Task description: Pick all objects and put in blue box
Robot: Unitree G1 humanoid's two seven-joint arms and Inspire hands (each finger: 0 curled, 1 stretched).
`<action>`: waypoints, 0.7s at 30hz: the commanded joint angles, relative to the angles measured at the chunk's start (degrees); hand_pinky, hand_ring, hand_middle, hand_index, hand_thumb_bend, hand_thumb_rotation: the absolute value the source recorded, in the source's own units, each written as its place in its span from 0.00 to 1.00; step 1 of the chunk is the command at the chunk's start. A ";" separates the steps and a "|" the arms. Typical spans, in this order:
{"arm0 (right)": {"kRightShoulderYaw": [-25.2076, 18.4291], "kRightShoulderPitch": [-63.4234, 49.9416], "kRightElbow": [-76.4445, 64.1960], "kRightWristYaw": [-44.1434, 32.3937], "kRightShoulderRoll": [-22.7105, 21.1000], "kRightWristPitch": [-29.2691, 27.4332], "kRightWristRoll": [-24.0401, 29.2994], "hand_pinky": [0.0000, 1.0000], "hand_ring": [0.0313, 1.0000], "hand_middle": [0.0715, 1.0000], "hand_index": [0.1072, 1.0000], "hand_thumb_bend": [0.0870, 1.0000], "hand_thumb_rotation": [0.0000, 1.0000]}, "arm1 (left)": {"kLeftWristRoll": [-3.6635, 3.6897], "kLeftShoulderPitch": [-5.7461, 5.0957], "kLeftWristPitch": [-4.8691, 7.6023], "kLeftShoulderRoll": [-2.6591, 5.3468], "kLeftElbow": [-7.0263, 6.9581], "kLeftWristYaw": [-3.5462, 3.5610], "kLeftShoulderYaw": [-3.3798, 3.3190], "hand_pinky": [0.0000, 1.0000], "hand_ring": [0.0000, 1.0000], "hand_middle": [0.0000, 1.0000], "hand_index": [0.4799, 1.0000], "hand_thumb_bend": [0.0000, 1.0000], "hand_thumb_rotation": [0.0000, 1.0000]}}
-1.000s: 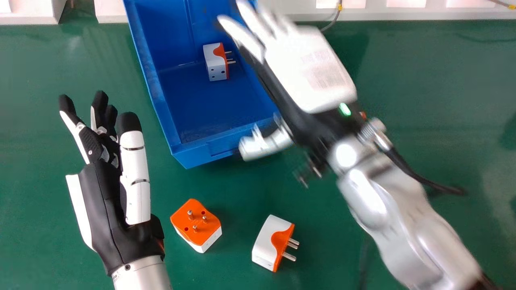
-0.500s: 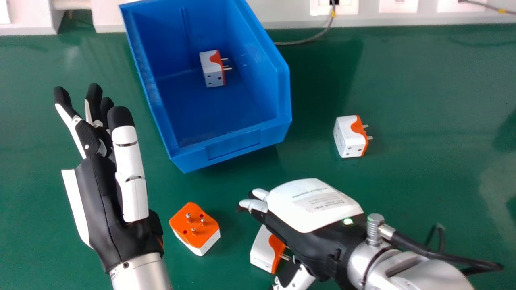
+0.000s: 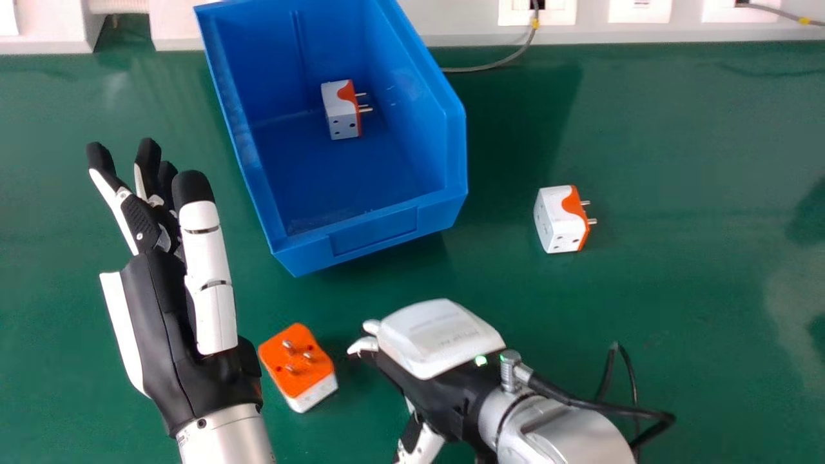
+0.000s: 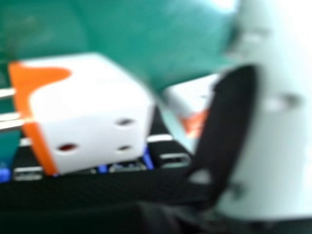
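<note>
Since the earlier frame, the right hand (image 3: 435, 338) has swung leftward, and the orange-faced adapter (image 3: 296, 370) has shifted slightly toward the idle left hand (image 3: 167, 322), whose fingers are spread. By the right hand's relaxed fingers lies a white-sided adapter (image 4: 92, 107), the thumb standing apart, presumably leaving room to grasp. One boxed adapter (image 3: 341, 113) sits inside the blue box (image 3: 374, 232); the far adapter (image 3: 559, 220) rests on the counter (image 3: 657, 142), awaiting collection

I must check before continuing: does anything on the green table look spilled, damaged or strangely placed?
No spill or damage is visible. The blue plastic box sits askew to the white panel behind it, and one white-and-orange plug adapter lies prongs up, unlike the sideways adapter inside.
</note>
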State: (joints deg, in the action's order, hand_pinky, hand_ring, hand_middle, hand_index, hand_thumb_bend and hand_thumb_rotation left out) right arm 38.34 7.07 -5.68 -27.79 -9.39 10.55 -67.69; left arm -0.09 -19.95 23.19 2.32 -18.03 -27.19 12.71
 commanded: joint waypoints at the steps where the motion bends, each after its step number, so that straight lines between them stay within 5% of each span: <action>1: 0.54 0.46 3.34 0.92 -0.55 -0.04 0.23 0.49 0.68 0.77 0.60 0.70 0.00 | -0.41 -0.61 0.66 5.68 -1.66 -0.07 1.35 0.95 0.98 0.98 0.94 0.54 0.79; 4: -0.17 1.33 7.17 3.43 0.16 0.83 1.68 0.46 0.64 0.74 0.54 0.62 0.04 | -0.55 -0.82 0.58 5.59 -1.84 -0.11 1.36 0.95 0.98 0.98 0.94 0.54 0.79; 6: -0.94 1.74 8.89 4.95 0.68 1.10 3.73 0.36 0.48 0.59 0.50 0.51 0.02 | -0.53 -0.91 0.49 5.46 -1.94 -0.13 1.33 0.95 0.98 0.99 0.95 0.54 0.79; 9: -1.15 1.90 9.50 6.87 0.59 0.99 5.25 0.32 0.42 0.53 0.50 0.48 0.01 | -0.63 -1.03 0.43 5.38 -1.94 -0.19 1.25 0.94 0.98 0.98 0.94 0.54 0.79; 11: -1.20 1.74 9.40 8.02 0.36 0.66 6.17 0.30 0.41 0.52 0.51 0.45 0.00 | -0.08 -1.08 0.31 5.37 -2.07 -0.01 1.34 0.94 0.98 0.98 0.95 0.54 0.79; 17: -1.35 1.12 8.96 11.52 0.45 0.06 8.42 0.29 0.41 0.51 0.51 0.44 0.00 | -0.83 -0.85 0.47 5.35 -1.65 -0.28 1.06 0.94 0.98 0.98 0.95 0.54 0.80; 21: -1.70 0.32 7.97 13.95 0.37 -0.56 10.02 0.28 0.41 0.51 0.51 0.44 0.00 | -0.70 -0.84 0.32 5.35 -1.71 -0.26 1.11 0.94 0.98 0.98 0.94 0.54 0.80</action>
State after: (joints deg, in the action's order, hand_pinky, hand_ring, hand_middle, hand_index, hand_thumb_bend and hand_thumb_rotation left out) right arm 36.52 9.06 2.25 -13.73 -8.49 10.41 -58.64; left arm -0.11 -20.11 23.14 2.30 -18.58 -27.48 12.73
